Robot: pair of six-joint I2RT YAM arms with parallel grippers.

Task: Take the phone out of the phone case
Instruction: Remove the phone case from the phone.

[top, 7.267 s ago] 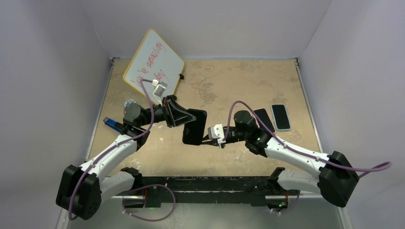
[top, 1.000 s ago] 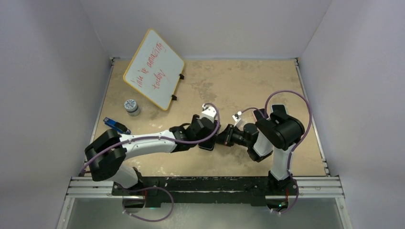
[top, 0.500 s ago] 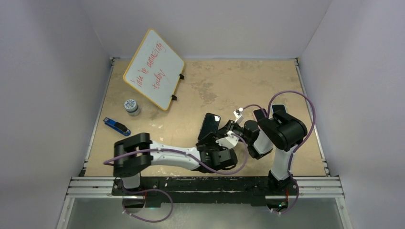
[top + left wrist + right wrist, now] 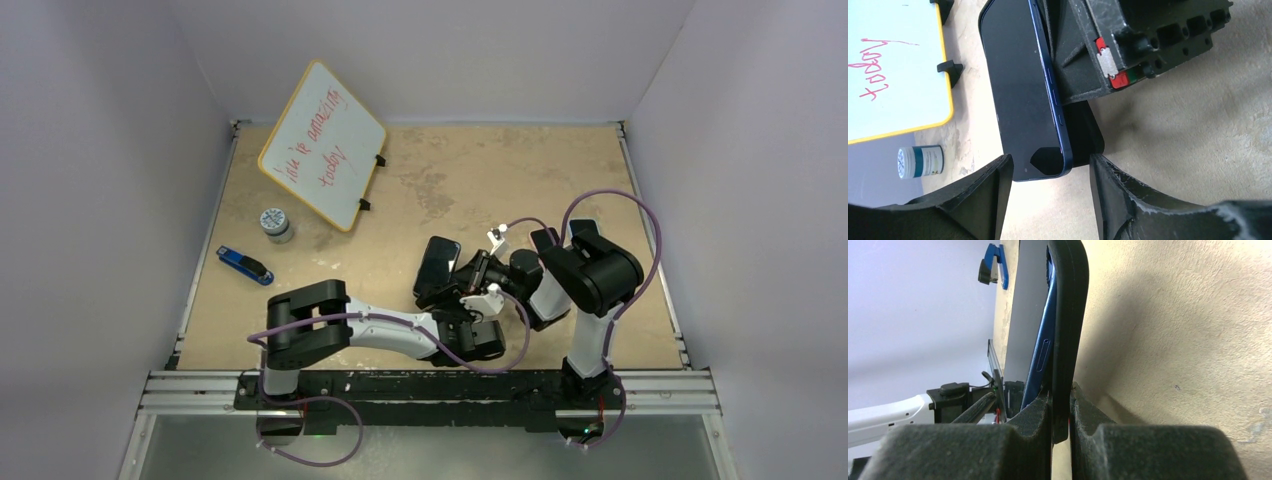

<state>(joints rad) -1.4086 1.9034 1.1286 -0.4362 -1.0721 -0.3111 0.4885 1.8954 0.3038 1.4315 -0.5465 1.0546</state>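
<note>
Near the front of the table [image 4: 470, 170], between the two arms, the phone [image 4: 1018, 95] is held up at a tilt, partly peeled from its case [image 4: 1068, 310]. From the right wrist we see its blue side lean away from the black shell near the fingers and meet it at the far end. Our right gripper [image 4: 1060, 412] is clamped on the case's rim alone. Our left gripper [image 4: 1048, 167] has its fingers apart, one on either side of the phone's free end, and we see no contact. We judge the phone stiff and fairly heavy, with slick glass, while the case looks soft and bendable. We would close the left fingers across face and back at the freed end, well onto the body rather than a corner. The grip should be firm, since a slip drops glass onto a hard table.
</note>
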